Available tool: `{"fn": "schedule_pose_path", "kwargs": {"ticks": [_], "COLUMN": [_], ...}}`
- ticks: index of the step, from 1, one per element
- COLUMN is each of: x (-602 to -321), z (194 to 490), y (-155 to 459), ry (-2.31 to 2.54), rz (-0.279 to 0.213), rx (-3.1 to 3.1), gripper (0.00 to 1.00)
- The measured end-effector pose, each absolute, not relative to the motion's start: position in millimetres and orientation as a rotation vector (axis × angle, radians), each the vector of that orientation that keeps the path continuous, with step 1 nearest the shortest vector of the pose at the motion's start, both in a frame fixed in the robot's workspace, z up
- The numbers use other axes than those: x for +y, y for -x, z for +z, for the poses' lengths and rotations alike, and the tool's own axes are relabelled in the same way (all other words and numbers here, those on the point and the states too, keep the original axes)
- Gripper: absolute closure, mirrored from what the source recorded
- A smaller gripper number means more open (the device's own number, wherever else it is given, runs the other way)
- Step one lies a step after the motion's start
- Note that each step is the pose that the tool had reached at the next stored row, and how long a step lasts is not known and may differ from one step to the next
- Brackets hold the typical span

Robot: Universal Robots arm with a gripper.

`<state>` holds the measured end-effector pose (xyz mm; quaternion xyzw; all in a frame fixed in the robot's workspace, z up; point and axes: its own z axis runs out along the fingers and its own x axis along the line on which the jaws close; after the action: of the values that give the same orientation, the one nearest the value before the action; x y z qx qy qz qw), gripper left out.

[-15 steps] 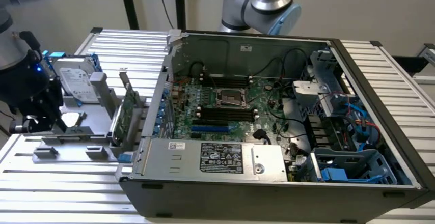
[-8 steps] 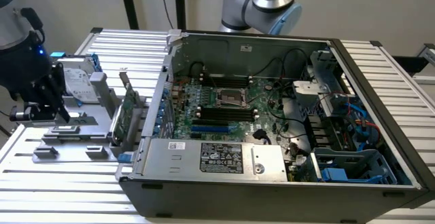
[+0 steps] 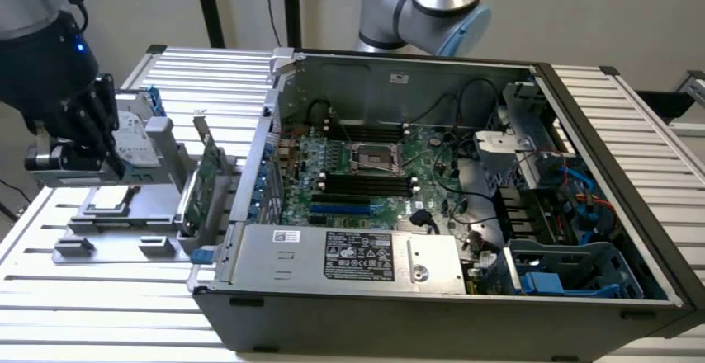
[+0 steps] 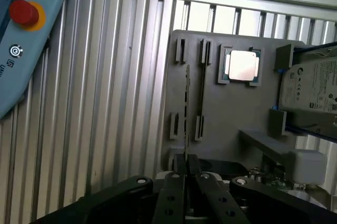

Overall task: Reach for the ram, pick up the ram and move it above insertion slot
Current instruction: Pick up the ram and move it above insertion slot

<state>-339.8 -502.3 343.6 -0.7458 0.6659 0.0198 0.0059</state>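
The gripper [image 4: 185, 167] pinches the ram [image 4: 186, 103], seemingly lifted from its holder [image 4: 231, 113]; the insertion slot [image 3: 364, 185], in the middle of the exterior view, is not yet reached.

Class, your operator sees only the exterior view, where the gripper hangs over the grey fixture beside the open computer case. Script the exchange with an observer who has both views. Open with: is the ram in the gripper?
Operator: Is the ram in the gripper?
Observer: Yes. In the wrist view the gripper is shut on the ram, a thin strip seen edge-on, sticking out ahead of it.
Operator: Is it seated in the fixture?
Observer: It seems not. It runs beside the long dark slot of the grey fixture, not in line with it.
Operator: Anything nearby that I miss?
Observer: A light-blue pendant with a red button is over the slatted table, apart from the fixture.
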Motion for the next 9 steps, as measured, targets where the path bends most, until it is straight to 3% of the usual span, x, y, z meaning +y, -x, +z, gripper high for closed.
{"fn": "schedule_pose_path", "kwargs": {"ticks": [9], "x": [-502], "z": [373], "y": [306], "ry": [2.337], "rz": [0.075], "rx": [2.08], "gripper": [0.87]}}
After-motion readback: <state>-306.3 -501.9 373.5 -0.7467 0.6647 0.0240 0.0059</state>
